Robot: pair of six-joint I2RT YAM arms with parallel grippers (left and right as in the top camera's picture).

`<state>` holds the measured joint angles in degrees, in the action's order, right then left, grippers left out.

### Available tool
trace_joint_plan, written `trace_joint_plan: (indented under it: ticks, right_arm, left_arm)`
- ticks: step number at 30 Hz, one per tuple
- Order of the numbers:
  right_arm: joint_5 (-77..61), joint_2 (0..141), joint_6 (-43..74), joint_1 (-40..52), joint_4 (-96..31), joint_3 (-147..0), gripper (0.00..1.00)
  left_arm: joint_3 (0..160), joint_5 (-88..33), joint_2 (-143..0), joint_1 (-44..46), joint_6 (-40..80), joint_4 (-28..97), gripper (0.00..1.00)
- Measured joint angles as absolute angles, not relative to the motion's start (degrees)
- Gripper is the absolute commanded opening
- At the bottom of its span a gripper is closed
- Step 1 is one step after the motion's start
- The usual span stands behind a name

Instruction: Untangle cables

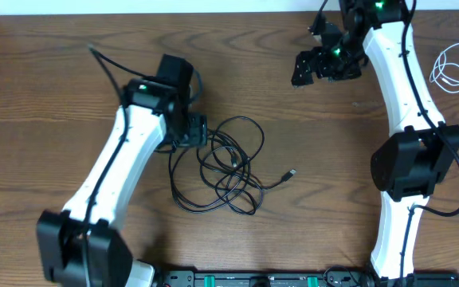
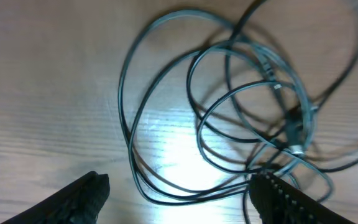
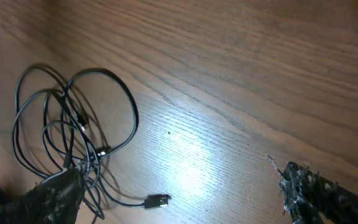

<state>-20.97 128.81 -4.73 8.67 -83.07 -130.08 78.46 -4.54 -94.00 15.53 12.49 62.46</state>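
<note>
The black cable (image 1: 228, 169) lies in a tangle of loops at the middle of the table, its plug end (image 1: 291, 173) trailing to the right. My left gripper (image 1: 191, 135) sits at the tangle's left edge. In the left wrist view it (image 2: 179, 190) is open, and several strands of the black cable (image 2: 229, 106) run across the gap between its fingers (image 2: 87, 193). The white cable (image 1: 455, 68) is coiled alone at the far right. My right gripper (image 1: 313, 51) hangs open at the back, apart from both cables. It (image 3: 182, 186) holds nothing, and only bare wood lies below it.
The wooden table (image 1: 70, 48) reaches the back edge at the top of the overhead view. Both arm bases stand along the front edge beside a black rail (image 1: 261, 279). A thick black arm wire (image 1: 106, 65) runs up and left from the left arm.
</note>
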Motion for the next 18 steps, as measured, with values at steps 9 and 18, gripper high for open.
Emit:
trace_joint_plan:
  ticks: [9,18]
  right_arm:
    - [-20.82,128.81,-4.89,8.60,-81.41,-124.22,0.98]
    - [-26.09,128.81,-6.76,10.90,-76.88,-119.20,0.89]
  left_arm:
    - [76.40,-4.54,-99.81,13.41,12.99,58.87,0.68]
    - [76.40,-9.61,-100.25,6.63,8.99,57.04,0.68]
